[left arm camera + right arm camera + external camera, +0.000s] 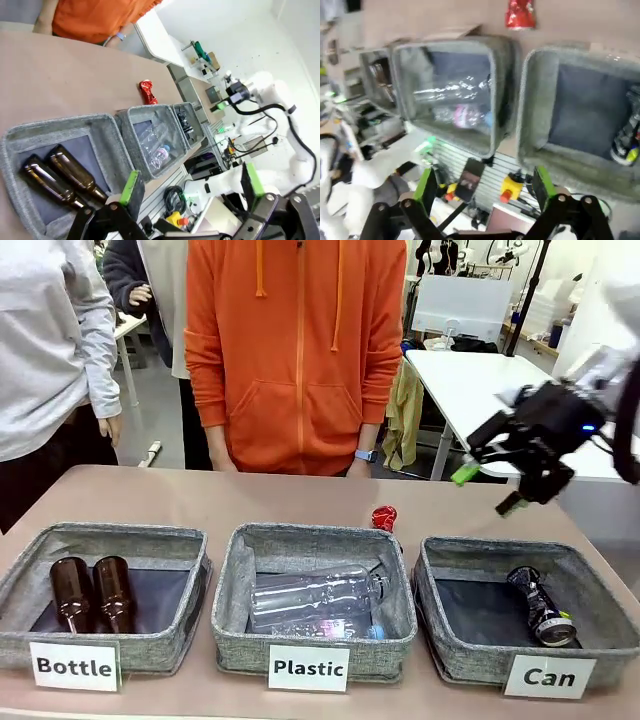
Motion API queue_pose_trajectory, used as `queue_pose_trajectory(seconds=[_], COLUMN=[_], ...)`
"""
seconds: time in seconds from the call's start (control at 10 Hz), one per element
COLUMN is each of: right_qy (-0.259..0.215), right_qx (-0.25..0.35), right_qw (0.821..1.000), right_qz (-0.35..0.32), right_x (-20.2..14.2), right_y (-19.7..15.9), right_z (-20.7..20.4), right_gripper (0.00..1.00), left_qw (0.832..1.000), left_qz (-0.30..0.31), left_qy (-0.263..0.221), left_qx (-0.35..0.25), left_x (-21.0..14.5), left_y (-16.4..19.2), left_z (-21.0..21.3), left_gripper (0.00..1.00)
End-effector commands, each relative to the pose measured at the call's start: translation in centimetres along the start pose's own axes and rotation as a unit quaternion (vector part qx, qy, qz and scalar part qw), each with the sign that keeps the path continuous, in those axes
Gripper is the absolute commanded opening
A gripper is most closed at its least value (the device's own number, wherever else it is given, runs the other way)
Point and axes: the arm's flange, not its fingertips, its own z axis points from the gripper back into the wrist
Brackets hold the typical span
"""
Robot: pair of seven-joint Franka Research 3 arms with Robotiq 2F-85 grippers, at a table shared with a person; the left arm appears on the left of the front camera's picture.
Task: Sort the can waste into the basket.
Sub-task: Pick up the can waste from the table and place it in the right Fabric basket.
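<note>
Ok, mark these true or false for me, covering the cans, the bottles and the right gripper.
1. The dark can lies inside the Can basket. True.
2. The red can is in the Plastic basket. False: it lies on the table, just behind that basket.
3. The right gripper holds a can. False: its fingers are open and empty, raised above the table.
4. Two brown bottles lie in the Bottle basket. True.

Three rectangular grey woven-fabric baskets (110,532) are sitting on the surface | two brown glass bottles (72,590) are lying inside | two clear plastic bottles (315,592) are lying inside | two small crushed metal cans are showing: one shiny red can (384,517), one dark printed can (540,608)
</note>
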Motion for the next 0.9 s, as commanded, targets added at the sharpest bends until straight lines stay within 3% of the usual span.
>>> queue_pose_trajectory(seconds=[0.0, 0.2, 0.3, 0.6, 0.7, 0.8], right_qy=[0.037, -0.015, 0.030, 0.023, -0.003, -0.010], right_qx=[-0.037, -0.056, -0.041, -0.045, -0.047, -0.056], right_qw=[0.999, 0.998, 0.999, 0.999, 0.998, 0.996], right_qz=[0.004, 0.039, 0.014, 0.020, -0.046, -0.068], right_x=[4.1, 5.0, 4.4, 5.3, 5.5, 6.3], right_y=[0.4, 0.5, 0.6, 0.3, 1.2, 3.0], right_z=[-0.8, -1.5, -2.9, -3.0, -3.5, -4.0], right_gripper=[1.00, 1.00, 1.00, 1.00, 1.00, 1.00], left_qw=[1.000, 1.000, 1.000, 1.000, 1.000, 1.000], left_qz=[0.004, 0.004, 0.004, 0.004, 0.004, 0.004], left_qy=[-0.005, -0.005, -0.005, -0.005, -0.005, -0.005], left_qx=[-0.007, -0.007, -0.007, -0.007, -0.007, -0.007], left_x=[0.1, 0.1, 0.1, 0.1, 0.1, 0.1], left_y=[-0.4, -0.4, -0.4, -0.4, -0.4, -0.4], left_z=[0.1, 0.1, 0.1, 0.1, 0.1, 0.1], left_gripper=[1.00, 1.00, 1.00, 1.00, 1.00, 1.00])
